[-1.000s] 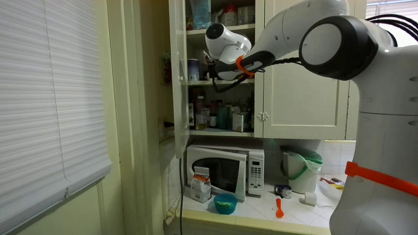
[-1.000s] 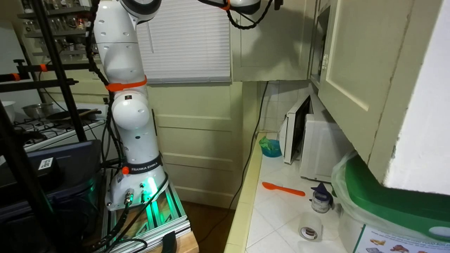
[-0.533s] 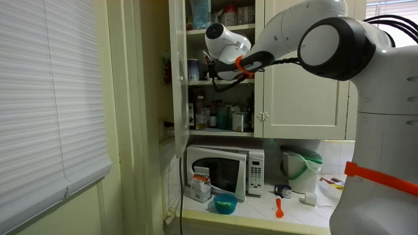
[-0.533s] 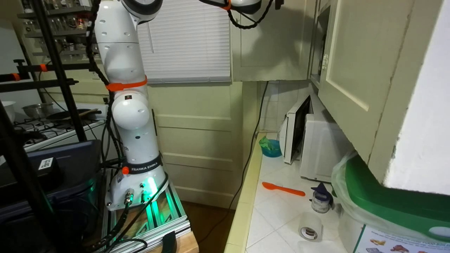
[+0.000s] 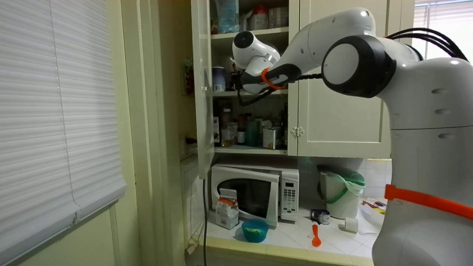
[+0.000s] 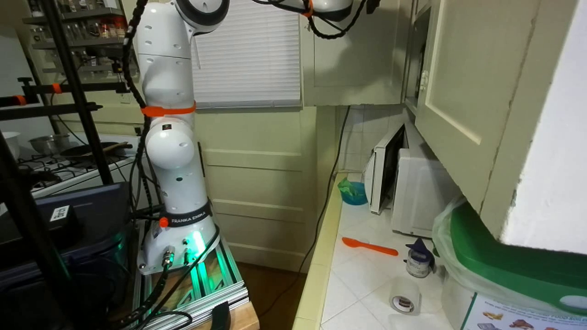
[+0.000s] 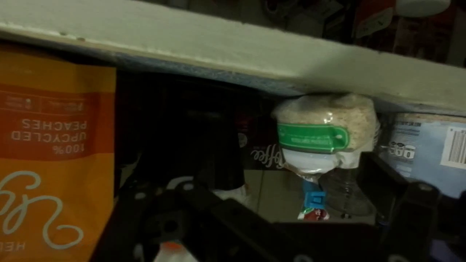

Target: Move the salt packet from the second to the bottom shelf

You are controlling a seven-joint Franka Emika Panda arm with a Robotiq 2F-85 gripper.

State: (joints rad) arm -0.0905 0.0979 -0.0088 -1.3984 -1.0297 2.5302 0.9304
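Observation:
The wrist view stands upside down. A clear packet of pale grains with a green label (image 7: pixel 313 138), possibly the salt packet, rests on the second shelf (image 7: pixel 255 51) with a blue clip at its top. My gripper (image 7: pixel 280 174) is open; its dark fingers stand either side of the packet, which looks apart from them. In an exterior view the gripper (image 5: pixel 235 79) is at the second shelf, partly behind the wrist, and the packet is hidden or unclear. In an exterior view the bottom shelf (image 5: pixel 251 149) holds dark bottles and jars.
An orange peach bag (image 7: pixel 54 156) and a blue-grey canister (image 7: pixel 429 149) flank the packet; a dark coffee box (image 7: pixel 262 156) stands behind. The cupboard door (image 5: pixel 203 92) is open. Below are a microwave (image 5: pixel 288 192), a white bag (image 5: pixel 227 214) and a blue bowl (image 5: pixel 255 231).
The arm has shifted toward the cupboard, its elbow and shoulder swinging over, and the wrist has shifted slightly on the level in the last half second. The shelf and counter things stay put.

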